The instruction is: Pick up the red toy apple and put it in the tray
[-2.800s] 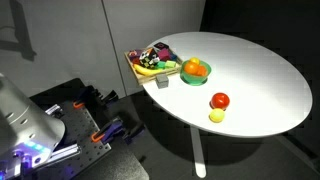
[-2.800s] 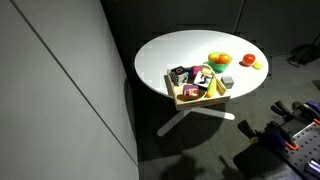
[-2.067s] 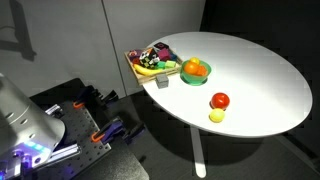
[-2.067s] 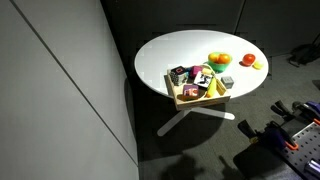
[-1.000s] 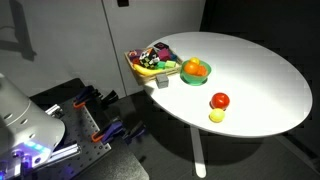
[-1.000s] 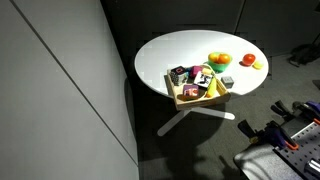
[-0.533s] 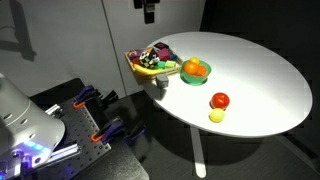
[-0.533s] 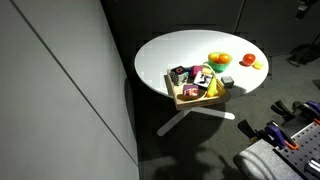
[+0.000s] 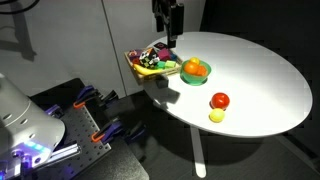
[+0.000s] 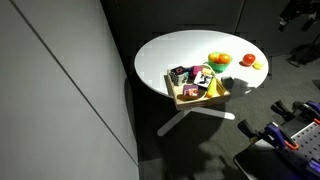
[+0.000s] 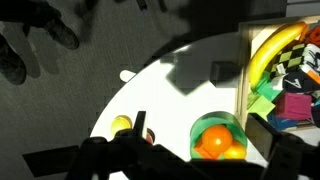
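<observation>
- In an exterior view the pincer (image 9: 168, 25) hangs above the far edge of the table (image 9: 260, 70), with the tray (image 9: 137, 66) at its 7 o'clock. The apple (image 9: 220, 100) sits on the table at the pincer's 5 o'clock, well apart from it. A yellow ball (image 9: 216, 116) is just beside the apple at its 6 o'clock, and a green bowl (image 9: 195, 70) stands between apple and tray.
- In an exterior view from across the room, the pincer is high at the top right. The apple is down between its 7 and 8 o'clock, near the table's rim.
- In the wrist view the pincer's dark, blurred parts stand wide apart along the bottom with nothing held. Only a red sliver of the apple shows, at the ball's 3 o'clock. The tray is at the right edge.
</observation>
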`<state>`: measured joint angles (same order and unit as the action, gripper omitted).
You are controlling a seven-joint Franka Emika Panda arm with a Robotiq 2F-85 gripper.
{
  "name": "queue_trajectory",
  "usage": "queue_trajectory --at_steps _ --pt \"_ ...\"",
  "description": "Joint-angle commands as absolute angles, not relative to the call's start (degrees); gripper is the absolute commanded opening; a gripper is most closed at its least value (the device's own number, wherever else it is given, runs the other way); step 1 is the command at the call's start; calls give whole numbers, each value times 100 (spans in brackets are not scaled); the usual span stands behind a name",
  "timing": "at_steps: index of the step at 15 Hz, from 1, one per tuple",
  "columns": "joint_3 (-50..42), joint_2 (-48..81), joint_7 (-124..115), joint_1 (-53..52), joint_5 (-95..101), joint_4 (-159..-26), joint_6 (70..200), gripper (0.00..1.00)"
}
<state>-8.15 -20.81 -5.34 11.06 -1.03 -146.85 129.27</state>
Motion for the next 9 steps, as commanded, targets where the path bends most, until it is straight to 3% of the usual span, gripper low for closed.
queue_trajectory --at_steps 1,9 --pt "-953 -1396 -455 1196 -31 -14480 13383 100" --pt "-1125 -154 -498 1217 -81 -13991 13513 100"
